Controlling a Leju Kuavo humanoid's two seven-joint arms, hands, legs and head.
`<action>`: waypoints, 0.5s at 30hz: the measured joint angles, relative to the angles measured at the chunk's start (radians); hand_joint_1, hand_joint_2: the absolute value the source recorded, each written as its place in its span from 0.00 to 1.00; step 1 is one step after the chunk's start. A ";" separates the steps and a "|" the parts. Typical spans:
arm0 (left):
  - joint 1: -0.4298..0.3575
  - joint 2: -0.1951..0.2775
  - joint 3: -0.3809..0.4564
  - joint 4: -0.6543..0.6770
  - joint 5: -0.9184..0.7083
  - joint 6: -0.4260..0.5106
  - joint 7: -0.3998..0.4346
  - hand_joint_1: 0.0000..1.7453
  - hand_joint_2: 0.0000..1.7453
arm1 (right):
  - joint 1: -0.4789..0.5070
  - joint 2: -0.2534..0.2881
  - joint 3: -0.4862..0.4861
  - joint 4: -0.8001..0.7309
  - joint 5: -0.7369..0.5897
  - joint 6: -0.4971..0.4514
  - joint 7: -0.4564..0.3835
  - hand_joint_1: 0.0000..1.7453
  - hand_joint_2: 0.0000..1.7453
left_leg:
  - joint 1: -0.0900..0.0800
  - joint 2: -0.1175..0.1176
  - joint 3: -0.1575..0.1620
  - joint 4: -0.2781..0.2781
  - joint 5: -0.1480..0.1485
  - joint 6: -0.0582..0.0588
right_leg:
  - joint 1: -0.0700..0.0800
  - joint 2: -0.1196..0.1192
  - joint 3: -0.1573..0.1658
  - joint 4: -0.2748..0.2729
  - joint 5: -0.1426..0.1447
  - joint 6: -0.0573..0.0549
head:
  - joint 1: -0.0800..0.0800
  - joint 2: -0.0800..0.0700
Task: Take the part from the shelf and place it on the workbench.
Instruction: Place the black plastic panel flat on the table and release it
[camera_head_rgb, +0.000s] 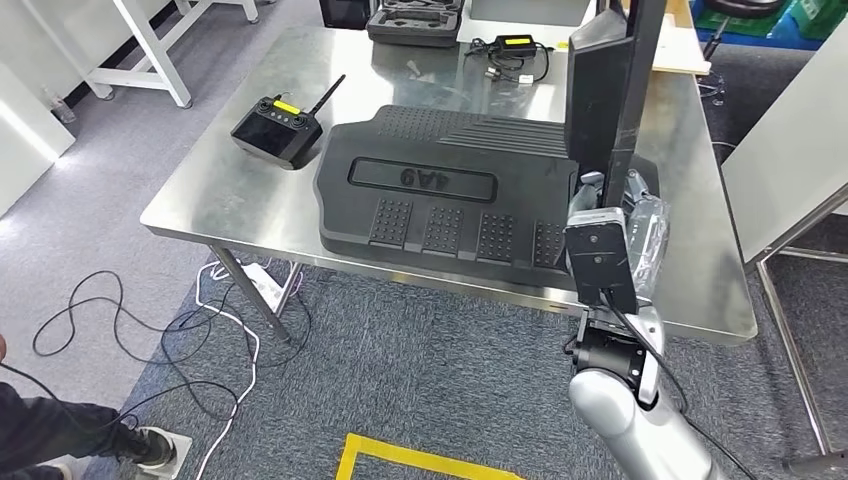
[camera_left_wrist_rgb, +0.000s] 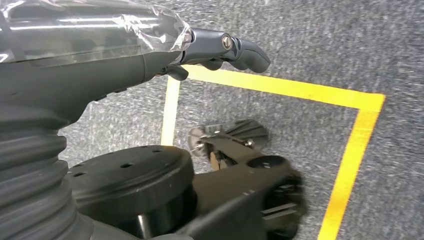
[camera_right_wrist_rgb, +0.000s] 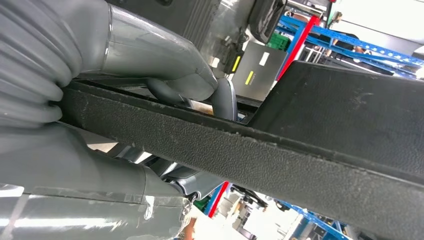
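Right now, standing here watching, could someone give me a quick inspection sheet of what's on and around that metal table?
Surface: steel workbench, shiny, bare at its front left corner.
Job's things: black textured part, held upright over the bench; a large black ribbed panel already lies flat.
Clutter: remote controller, open black case.
Hands: right hand grips the part; left hand hangs over carpet, holding nothing.
Cables: black cord on the bench; loose wires on the floor.
Surroundings: yellow floor tape, white frame.

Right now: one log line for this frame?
right hand: grips black part, upright over steel workbench | left hand: empty, over carpet | another part: flat on workbench
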 joint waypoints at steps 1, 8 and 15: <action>0.000 0.000 0.000 0.000 0.000 0.000 0.000 0.00 1.00 | 0.000 0.000 0.000 0.000 0.000 0.000 0.000 1.00 1.00 | -0.002 0.000 0.023 -0.061 0.031 0.005 | 0.002 0.001 0.006 0.001 -0.006 0.004 | -0.002 0.000; -0.003 0.000 0.000 0.000 0.000 0.000 0.000 0.00 1.00 | -0.002 -0.004 0.000 0.000 -0.003 0.000 0.001 1.00 1.00 | -0.002 0.001 0.071 -0.160 0.041 0.035 | 0.001 0.000 -0.004 0.046 -0.049 0.037 | 0.003 0.000; -0.002 0.000 0.000 0.000 0.000 -0.001 0.000 0.00 1.00 | 0.003 -0.007 0.000 0.000 -0.004 0.000 0.002 1.00 1.00 | -0.001 0.000 0.103 -0.162 0.016 0.042 | -0.001 -0.001 -0.114 0.161 -0.012 0.046 | 0.034 0.000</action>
